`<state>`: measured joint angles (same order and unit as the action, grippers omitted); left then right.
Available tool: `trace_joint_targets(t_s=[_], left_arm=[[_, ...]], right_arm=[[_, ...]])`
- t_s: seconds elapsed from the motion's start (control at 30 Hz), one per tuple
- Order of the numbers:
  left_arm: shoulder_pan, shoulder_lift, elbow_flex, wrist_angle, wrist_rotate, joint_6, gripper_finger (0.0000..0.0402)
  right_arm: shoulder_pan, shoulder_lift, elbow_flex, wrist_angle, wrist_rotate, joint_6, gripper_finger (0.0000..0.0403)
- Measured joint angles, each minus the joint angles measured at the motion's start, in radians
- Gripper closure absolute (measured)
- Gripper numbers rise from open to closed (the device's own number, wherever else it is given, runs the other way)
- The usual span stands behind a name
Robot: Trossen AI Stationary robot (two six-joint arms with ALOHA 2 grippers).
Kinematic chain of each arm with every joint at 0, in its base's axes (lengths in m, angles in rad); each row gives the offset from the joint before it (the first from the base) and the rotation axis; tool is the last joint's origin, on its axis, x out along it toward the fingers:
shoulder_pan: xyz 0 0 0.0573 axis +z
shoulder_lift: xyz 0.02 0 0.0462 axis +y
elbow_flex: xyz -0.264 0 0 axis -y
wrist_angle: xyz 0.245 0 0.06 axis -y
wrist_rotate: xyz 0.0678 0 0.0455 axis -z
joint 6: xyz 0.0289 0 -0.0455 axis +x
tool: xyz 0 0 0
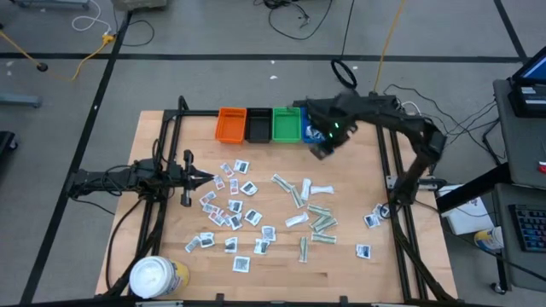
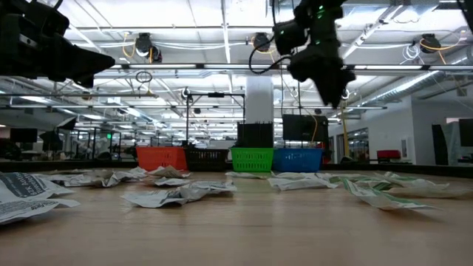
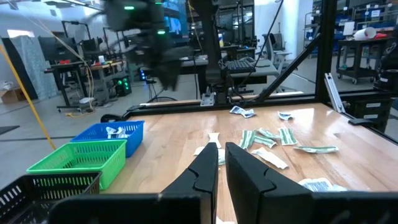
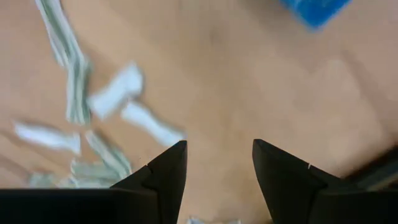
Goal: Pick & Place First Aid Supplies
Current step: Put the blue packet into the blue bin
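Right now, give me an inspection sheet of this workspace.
Surface: wooden table, bare wood between the items.
Job's things: packets scattered mid-table, green-white strips to their right, a few more packets near the right edge; some already in the blue bin.
Clutter: orange, black and green bins at the far edge; white-lidded tub at the near left corner.
Grippers: left gripper shut, empty, by the packets; right gripper open, empty, near the blue bin.
Cables: on the floor beyond the table.
Surroundings: monitor and desk at right.

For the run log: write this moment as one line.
right gripper: open, empty, raised by blue bin | left gripper: shut, waiting at table's left | packets: scattered on table | blue bin: holds packets
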<state>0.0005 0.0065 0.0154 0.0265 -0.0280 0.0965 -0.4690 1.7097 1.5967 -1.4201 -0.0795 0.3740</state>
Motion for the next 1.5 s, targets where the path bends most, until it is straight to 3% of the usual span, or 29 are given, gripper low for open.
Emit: trace_joint_targets(t_s=[0.3,0.6,0.77,1.0,1.5], left_arm=[[0.000,0.000,0.000,0.000,0.000,0.000,0.0364],[0.000,0.000,0.000,0.000,0.000,0.000,0.0364],[0.000,0.000,0.000,0.000,0.000,0.000,0.0364],[0.000,0.000,0.000,0.000,0.000,0.000,0.0364],[0.000,0.000,0.000,0.000,0.000,0.000,0.0364]], right_arm=[[0.338,-0.247,-0.277,0.006,-0.005,0.313,0.0231],[0.717,-0.375,-0.416,0.009,-0.113,0.693,0.0232],[0.877,-0.359,-0.445,0.050,-0.108,0.822,0.0232],[1.026,-0.302,-0.517,0.252,-0.106,0.966,0.0232],[1.171,-0.138,-0.718,0.670,-0.189,1.178,0.0232]])
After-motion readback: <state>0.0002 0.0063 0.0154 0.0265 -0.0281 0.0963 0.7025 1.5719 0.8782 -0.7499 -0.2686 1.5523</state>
